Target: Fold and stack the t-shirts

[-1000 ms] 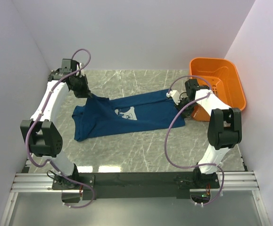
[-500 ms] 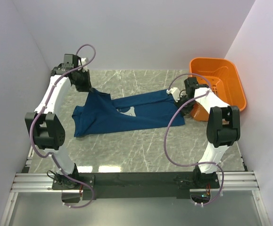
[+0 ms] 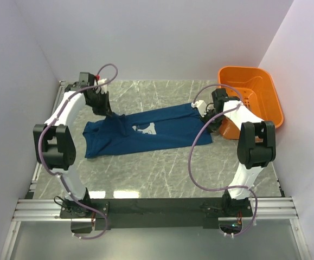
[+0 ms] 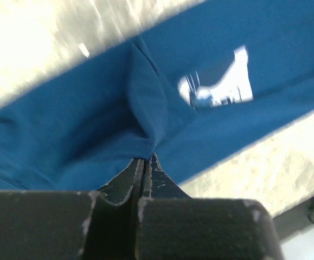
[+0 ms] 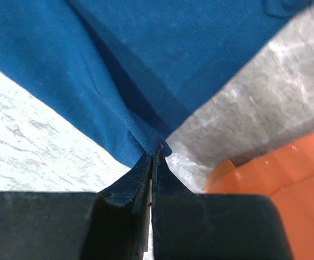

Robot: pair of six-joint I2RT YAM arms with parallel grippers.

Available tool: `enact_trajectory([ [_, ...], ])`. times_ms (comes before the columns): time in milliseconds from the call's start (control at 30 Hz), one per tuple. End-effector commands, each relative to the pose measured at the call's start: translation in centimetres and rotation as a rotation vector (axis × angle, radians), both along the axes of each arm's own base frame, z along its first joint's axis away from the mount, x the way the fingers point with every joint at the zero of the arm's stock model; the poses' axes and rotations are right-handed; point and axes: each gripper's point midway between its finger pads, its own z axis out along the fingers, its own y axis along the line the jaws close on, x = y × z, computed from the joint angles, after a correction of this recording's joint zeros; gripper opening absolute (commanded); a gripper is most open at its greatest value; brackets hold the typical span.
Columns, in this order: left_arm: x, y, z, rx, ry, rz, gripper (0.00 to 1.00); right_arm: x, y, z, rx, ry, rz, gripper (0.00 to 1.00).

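One dark teal-blue t-shirt (image 3: 162, 129) lies stretched across the marble table, its pale print (image 3: 145, 129) facing up. My left gripper (image 3: 109, 114) is shut on a pinch of the t-shirt's upper left edge, and the cloth there is lifted into a ridge (image 4: 146, 103) beside the print (image 4: 222, 89). In the left wrist view its gripper (image 4: 147, 157) has blue cloth caught at the tips. My right gripper (image 3: 204, 112) is shut on the t-shirt's right hem (image 5: 146, 135), close to the table. In the right wrist view this gripper (image 5: 155, 149) pinches the stitched edge.
An orange plastic basket (image 3: 254, 100) stands at the back right, right behind my right gripper; its rim (image 5: 287, 179) shows beside the fingers. White walls close in the table at the left, back and right. Purple cables loop off both arms.
My left gripper has carried the pinched cloth to the right, toward the shirt's middle, so the left part bunches and laps near the print. The right gripper has hardly moved.
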Motion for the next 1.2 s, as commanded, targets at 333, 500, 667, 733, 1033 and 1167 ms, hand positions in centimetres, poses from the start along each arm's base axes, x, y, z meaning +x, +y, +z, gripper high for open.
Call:
enact_trajectory([
  [333, -16.1, -3.3, 3.3, -0.375, 0.08, 0.277, 0.01, -4.5, 0.4, 3.9, 0.138, -0.083, 0.263, 0.0],
  [500, -21.4, -3.8, 2.5, -0.509, 0.166, 0.449, 0.01, -4.7, -1.2, 2.8, 0.137, -0.056, 0.21, 0.0],
  [667, -26.3, -4.2, 0.3, -0.547, 0.386, 0.581, 0.01, -4.7, -1.2, 2.0, 0.142, -0.037, 0.2, 0.0],
  [733, -27.1, -4.1, 0.4, -0.545, 0.407, 0.605, 0.01, -4.4, -1.4, 1.8, 0.137, -0.036, 0.187, 0.0],
  [1033, -27.7, -4.9, 6.0, -0.671, 0.376, 0.617, 0.01, -3.5, -2.1, 1.0, 0.108, -0.04, 0.137, 0.0],
  [1167, -29.3, -6.2, 6.4, -0.765, 0.497, 0.604, 0.01, -3.3, -2.1, 1.1, 0.11, -0.044, 0.137, 0.0],
])
